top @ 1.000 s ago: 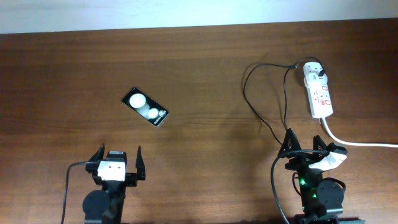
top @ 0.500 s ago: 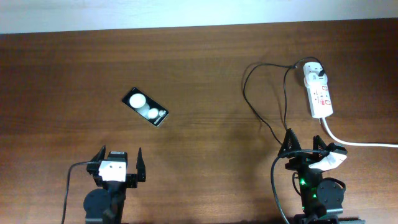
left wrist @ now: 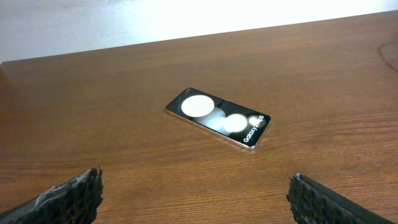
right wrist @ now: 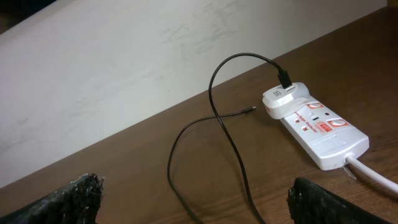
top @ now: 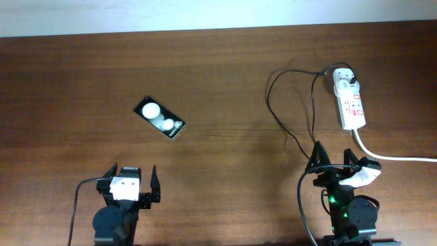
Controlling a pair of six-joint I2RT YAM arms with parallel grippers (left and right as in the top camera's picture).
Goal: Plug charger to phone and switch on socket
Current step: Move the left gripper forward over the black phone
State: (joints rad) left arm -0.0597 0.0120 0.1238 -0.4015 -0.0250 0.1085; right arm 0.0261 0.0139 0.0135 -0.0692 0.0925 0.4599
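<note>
The black phone [top: 159, 117] with two white round shapes lies flat on the wooden table, left of centre, and shows in the left wrist view [left wrist: 218, 116]. The white power strip [top: 349, 102] lies at the far right, its white adapter [right wrist: 283, 98] plugged in at the far end. The thin black charger cable [top: 281, 109] loops on the table from the adapter toward my right gripper; its small tip [right wrist: 250, 109] lies loose on the wood. My left gripper [top: 130, 179] is open and empty, nearer than the phone. My right gripper [top: 336, 162] is open and empty, with the cable loop [right wrist: 227, 140] just beyond it.
The strip's thick white cord [top: 396, 156] runs off to the right edge, passing near my right gripper. A pale wall [right wrist: 124, 68] borders the table's far edge.
My left gripper has drawn back a little toward the near table edge. The right arm, phone, cable and power strip have not moved.
</note>
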